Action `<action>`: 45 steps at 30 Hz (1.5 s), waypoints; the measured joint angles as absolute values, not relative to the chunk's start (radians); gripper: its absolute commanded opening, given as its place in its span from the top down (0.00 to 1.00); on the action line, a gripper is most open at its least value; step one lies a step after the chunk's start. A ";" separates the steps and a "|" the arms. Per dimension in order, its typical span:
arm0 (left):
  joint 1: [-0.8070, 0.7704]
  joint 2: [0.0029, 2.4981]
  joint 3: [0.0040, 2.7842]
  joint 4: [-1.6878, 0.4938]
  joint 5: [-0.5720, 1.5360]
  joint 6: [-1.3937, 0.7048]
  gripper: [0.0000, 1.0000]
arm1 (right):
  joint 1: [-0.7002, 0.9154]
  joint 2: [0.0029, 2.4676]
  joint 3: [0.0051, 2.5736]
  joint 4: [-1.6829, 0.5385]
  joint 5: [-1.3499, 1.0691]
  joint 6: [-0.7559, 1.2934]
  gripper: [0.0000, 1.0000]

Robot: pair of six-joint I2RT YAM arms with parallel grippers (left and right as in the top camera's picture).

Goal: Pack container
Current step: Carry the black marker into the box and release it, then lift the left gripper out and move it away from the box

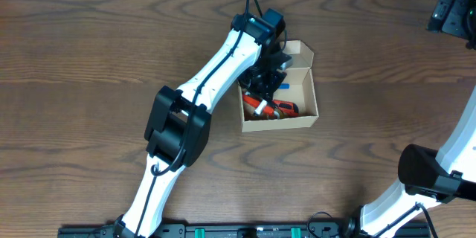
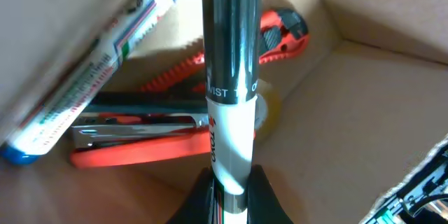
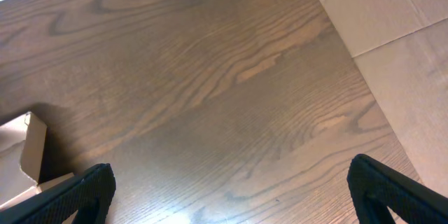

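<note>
Robot lab workbench: left arm point(image 1: 216, 67), right arm point(image 1: 454, 156) based at wood-grain table point(image 1: 74, 59) edge.

Overhead, my left arm point(image 1: 216, 67) hides part of the box point(image 1: 281, 125). On the left wrist camera I can't read the blurred marker point(image 2: 84, 87), and the black tube point(image 2: 231, 42) runs off the top edge.

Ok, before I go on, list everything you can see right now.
container: one, tan cardboard, table centre, lid open
stapler: one, red, inside container
utility knife: one, orange-red and black, inside container
marker: one, white with blue ends, inside container along a wall
tube: one, black and white, above container's contents
yellowish item: one, partly hidden behind tube
table: one, dark wood
left fingers: shut on tube, inside container
right fingers: open, empty, over table, away from container
</note>
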State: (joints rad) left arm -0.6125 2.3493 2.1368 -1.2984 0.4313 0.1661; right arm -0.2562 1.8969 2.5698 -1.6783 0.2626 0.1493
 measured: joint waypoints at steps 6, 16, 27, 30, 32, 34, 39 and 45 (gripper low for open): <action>-0.612 2.357 2.100 -1.291 0.435 0.167 0.87 | -0.256 1.897 2.570 -1.678 0.263 0.149 0.01; -0.612 2.357 2.100 -1.274 0.439 0.181 0.84 | -0.256 1.897 2.570 -1.678 0.263 0.149 0.01; -0.607 2.357 2.100 -1.275 0.404 0.173 0.62 | -0.256 1.897 2.570 -1.678 0.263 0.149 0.01; -0.586 2.357 2.100 -1.274 0.390 0.157 0.62 | -0.256 1.897 2.570 -1.678 0.263 0.149 0.01; -0.570 2.357 2.100 -1.276 0.388 0.154 0.62 | -0.256 1.897 2.570 -1.678 0.263 0.149 0.01; -0.543 2.357 2.101 -1.283 0.391 0.152 0.62 | -0.256 1.897 2.570 -1.678 0.263 0.149 0.01; -0.466 2.357 2.200 -1.351 0.397 0.147 0.62 | -0.256 1.897 2.570 -1.679 0.263 0.149 0.01; -0.464 2.350 2.396 -1.414 0.403 0.159 0.62 | -0.256 1.897 2.570 -1.679 0.263 0.149 0.01</action>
State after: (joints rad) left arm -0.4637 2.3497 2.3962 -1.4143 0.4030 0.1585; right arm -0.2562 1.8969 2.5698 -1.6787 0.2626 0.1493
